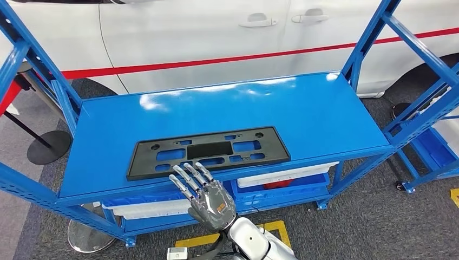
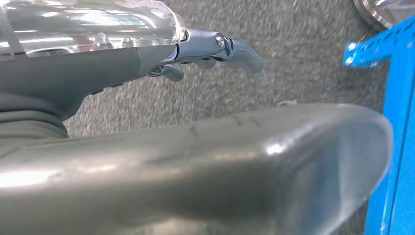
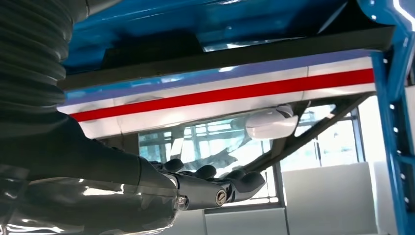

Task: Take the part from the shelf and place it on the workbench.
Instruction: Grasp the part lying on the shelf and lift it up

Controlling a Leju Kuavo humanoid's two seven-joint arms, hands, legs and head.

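The part [image 1: 208, 151] is a flat black plastic plate with several cut-outs. It lies near the front edge of the blue shelf top [image 1: 227, 103]. My right hand [image 1: 204, 192] is raised just in front of it, fingers stretched out and apart, fingertips reaching the part's front edge and holding nothing. In the right wrist view the right hand [image 3: 210, 188] is higher than the part's dark edge [image 3: 235, 56]. My left hand [image 2: 220, 49] hangs over the grey carpet beside a blue shelf post [image 2: 396, 122], empty, fingers loosely extended.
A white car [image 1: 227, 32] with a red stripe stands close behind the shelf. Blue bins and white trays [image 1: 281, 179] fill the lower level. A black round stand base [image 1: 48, 146] sits at the left, another blue rack [image 1: 427, 146] at the right, yellow floor marks [image 1: 270, 227] below.
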